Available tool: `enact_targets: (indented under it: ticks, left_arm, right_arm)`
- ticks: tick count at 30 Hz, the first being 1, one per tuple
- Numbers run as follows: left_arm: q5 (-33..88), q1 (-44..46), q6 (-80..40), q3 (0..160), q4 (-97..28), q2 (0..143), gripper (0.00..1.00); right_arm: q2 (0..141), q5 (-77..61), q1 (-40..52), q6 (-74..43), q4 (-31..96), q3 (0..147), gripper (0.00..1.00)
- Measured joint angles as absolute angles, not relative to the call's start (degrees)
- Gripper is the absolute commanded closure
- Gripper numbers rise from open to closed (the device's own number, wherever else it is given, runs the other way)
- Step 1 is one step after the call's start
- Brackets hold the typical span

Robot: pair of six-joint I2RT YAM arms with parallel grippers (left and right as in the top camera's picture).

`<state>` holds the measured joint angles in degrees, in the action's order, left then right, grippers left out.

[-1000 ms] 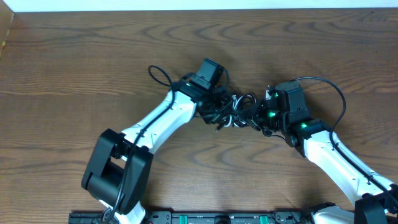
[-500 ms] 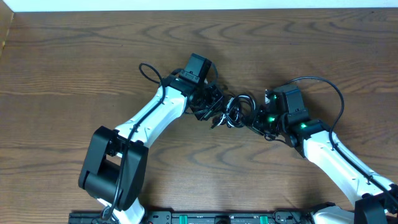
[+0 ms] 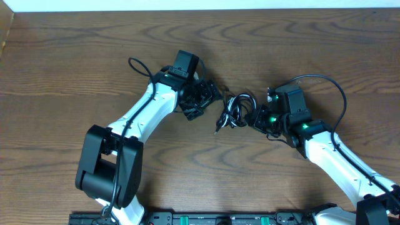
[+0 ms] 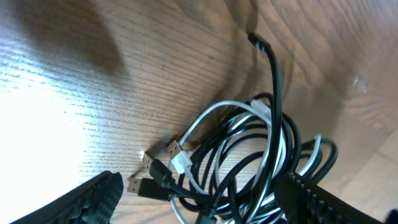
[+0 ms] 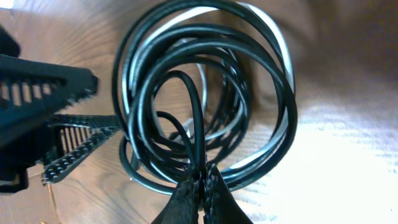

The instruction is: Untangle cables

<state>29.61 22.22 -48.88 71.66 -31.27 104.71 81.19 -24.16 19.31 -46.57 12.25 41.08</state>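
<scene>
The cables (image 3: pixel 236 109) hang as one coiled bundle at the table's middle, between my two grippers. The black cable (image 4: pixel 273 81) loops many times, and the white cable (image 4: pixel 211 115) runs through those loops. Their plug ends (image 4: pixel 149 185) hang above the wood. My left gripper (image 3: pixel 201 100) stands open just left of the bundle, and its fingers (image 4: pixel 93 199) are clear of the coil. My right gripper (image 5: pixel 202 183) is shut on a strand of the black cable (image 5: pixel 155 68) at the bundle's right side. White cable (image 5: pixel 273 37) shows along the coil's rim.
The left arm's own thick wire (image 3: pixel 139 65) loops behind its wrist, and the right arm's wire (image 3: pixel 331 87) arcs over its wrist. A black rail (image 3: pixel 219 219) runs along the near table edge. A white strip (image 3: pixel 187 5) borders the far edge.
My left gripper has opened, let go of the bundle and drawn back to the left. The bundle stays with the right gripper, which has barely moved.
</scene>
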Motion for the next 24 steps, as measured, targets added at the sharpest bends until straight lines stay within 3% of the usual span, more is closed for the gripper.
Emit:
enact_targets:
  ticks: [5,18,24]
  left_arm:
    - [29.6,22.3,-43.2,71.7,-32.5,104.7,0.18]
    - [29.4,22.3,-38.3,71.7,-32.1,104.7,0.15]
    - [29.5,22.3,-37.6,71.7,-30.9,104.7,0.15]
  right_arm:
    - [81.2,-27.4,19.0,-44.0,11.9,41.9,0.99]
    - [81.2,-28.9,18.7,-30.6,39.6,60.8,0.99]
    - [81.2,-28.4,18.7,-20.3,42.3,65.4,0.99]
